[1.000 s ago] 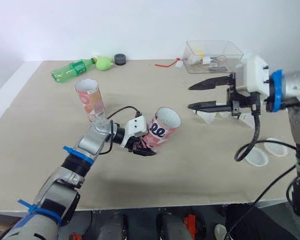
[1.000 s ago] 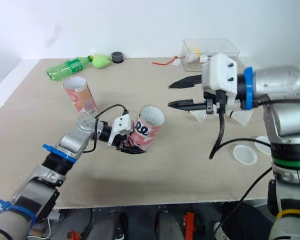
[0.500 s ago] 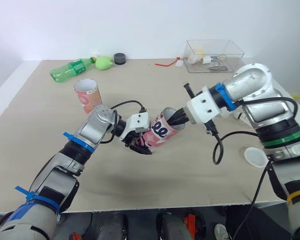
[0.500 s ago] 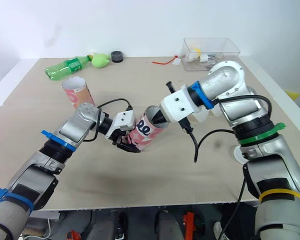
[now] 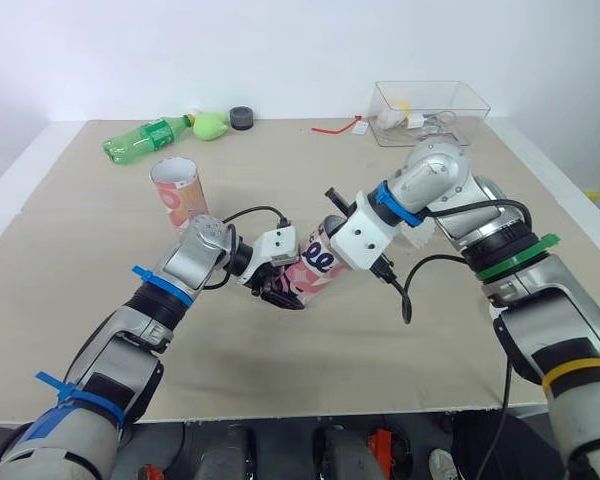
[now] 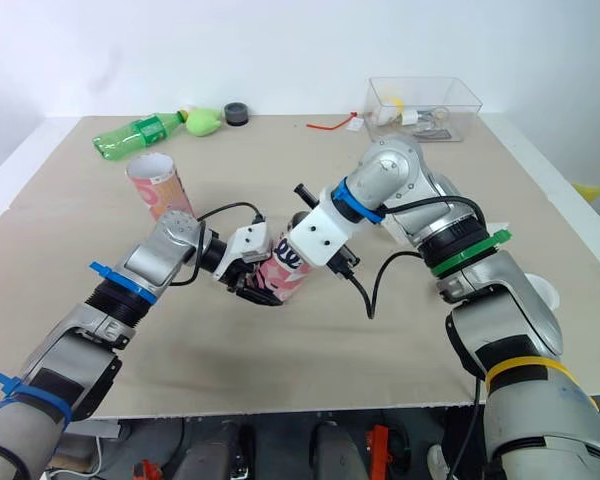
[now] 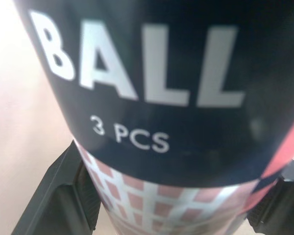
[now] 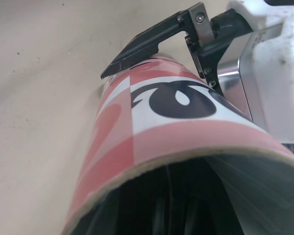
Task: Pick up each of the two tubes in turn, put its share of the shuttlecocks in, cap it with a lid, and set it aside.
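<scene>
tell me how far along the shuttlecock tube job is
Done: neither tube set aside yet. In hand: the left gripper clamps the tilted tube while the right gripper is at its open mouth. Left: emptying it, then the whole routine for the upright tube, open at the top.

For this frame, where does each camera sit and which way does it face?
Head stereo pair: on the head, facing forward and down over the table; both arms show, left gripper clamping the tilted tube, right gripper at its mouth.
Left wrist: close against that tube's printed wall, own fingers flanking it.
Right wrist: looks at the tube's open mouth; the left gripper shows beyond.
Shared: the tube, in every view.
</scene>
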Robot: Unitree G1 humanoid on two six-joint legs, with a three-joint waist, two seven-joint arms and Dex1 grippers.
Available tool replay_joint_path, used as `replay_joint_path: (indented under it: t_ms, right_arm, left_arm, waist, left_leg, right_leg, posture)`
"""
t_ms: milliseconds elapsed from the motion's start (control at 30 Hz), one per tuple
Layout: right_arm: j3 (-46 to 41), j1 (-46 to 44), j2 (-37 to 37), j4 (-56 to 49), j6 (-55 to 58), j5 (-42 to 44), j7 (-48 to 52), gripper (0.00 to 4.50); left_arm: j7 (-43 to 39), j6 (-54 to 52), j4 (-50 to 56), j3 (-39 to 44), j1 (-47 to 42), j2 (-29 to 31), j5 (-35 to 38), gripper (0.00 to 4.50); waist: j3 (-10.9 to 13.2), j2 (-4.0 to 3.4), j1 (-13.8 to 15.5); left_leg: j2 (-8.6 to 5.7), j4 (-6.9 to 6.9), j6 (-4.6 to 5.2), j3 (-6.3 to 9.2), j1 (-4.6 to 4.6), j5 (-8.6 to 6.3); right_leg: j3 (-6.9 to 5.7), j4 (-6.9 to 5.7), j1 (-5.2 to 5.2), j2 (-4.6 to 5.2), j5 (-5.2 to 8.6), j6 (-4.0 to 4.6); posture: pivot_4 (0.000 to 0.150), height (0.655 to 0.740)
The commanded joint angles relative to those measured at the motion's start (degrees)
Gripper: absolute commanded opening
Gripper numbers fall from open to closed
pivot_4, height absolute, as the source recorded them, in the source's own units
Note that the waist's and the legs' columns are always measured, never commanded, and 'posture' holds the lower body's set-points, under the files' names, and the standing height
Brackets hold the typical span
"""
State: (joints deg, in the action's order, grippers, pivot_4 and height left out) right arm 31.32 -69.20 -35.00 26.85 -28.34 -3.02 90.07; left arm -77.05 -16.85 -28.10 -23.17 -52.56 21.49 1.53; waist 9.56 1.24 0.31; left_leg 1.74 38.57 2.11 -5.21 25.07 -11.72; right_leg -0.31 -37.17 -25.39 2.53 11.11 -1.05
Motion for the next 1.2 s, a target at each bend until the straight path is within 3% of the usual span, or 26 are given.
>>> replay_joint_path:
  t_ms: [33,233,433,567,667,800,1200]
  right_arm:
    - [-4.5,-3.0,-0.9,0.1,1.3,4.0,2.3,0.09]
    - [-13.4,-5.0,-5.5,-2.0,9.6,12.6,1.8,0.09]
    - [-23.6,-1.2,-9.9,-7.4,29.0,22.4,-2.4,0.09]
    - [-35.5,11.2,-12.5,-15.5,46.5,32.1,-12.6,0.09]
    - [-41.7,21.4,-11.9,-22.5,50.7,34.6,-20.2,0.09]
    - [-46.4,34.7,-10.3,-31.5,53.5,35.0,-28.9,0.09]
    - [-51.8,48.3,-8.6,-40.2,62.2,39.2,-41.5,0.09]
  left_arm:
    - [1.3,2.8,-0.3,1.0,-0.2,-0.8,-0.2,3.22]
    - [1.8,4.3,-1.9,1.2,0.1,-0.7,-0.6,3.22]
    - [4.4,6.7,-3.2,2.6,0.6,-1.8,-0.4,3.22]
    - [6.8,6.8,-2.3,5.6,3.2,-3.7,2.4,3.22]
    - [8.4,8.5,-0.3,7.9,6.4,-5.3,4.6,3.22]
    - [13.6,9.4,2.3,10.7,12.4,-8.6,6.7,3.22]
    - [24.7,16.1,6.2,11.0,22.3,-14.2,5.1,3.22]
  waist:
    - [0.0,0.00,0.0]
    - [0.0,0.00,0.0]
    - [0.0,0.00,0.1]
    - [0.0,0.03,0.3]
    - [0.0,0.02,0.2]
    - [0.0,-0.01,0.1]
    - [0.0,0.00,0.2]
  left_leg:
    - [0.00,0.01,0.00,-0.01,0.00,0.01]
    - [0.00,-0.02,0.00,-0.03,0.01,0.00]
    - [-0.03,-0.07,0.00,0.02,0.02,-0.03]
    - [-0.09,-0.05,0.00,0.08,0.06,-0.03]
    - [-0.15,-0.06,0.03,0.00,0.06,-0.05]
    - [-0.17,-0.07,0.04,-0.03,0.06,-0.05]
    - [-0.18,0.02,0.17,-0.02,-0.04,0.15]
  right_leg:
    - [0.01,0.00,0.00,0.01,-0.03,0.06]
    - [0.02,0.01,-0.02,0.03,-0.08,0.06]
    - [-0.05,0.02,-0.02,0.12,-0.06,0.10]
    - [-0.20,0.09,0.05,0.36,0.04,0.30]
    - [-0.22,0.12,0.05,0.72,-0.09,0.11]
    - [-0.29,0.08,-0.01,0.47,-0.12,0.03]
    - [-0.10,0.14,0.16,0.34,-0.02,-0.34]
  posture:
    - [0.150,0.7400]
    - [0.150,0.7400]
    - [0.150,0.7400]
    - [0.150,0.7400]
    - [0.150,0.7400]
    - [0.150,0.7400]
    - [0.150,0.7400]
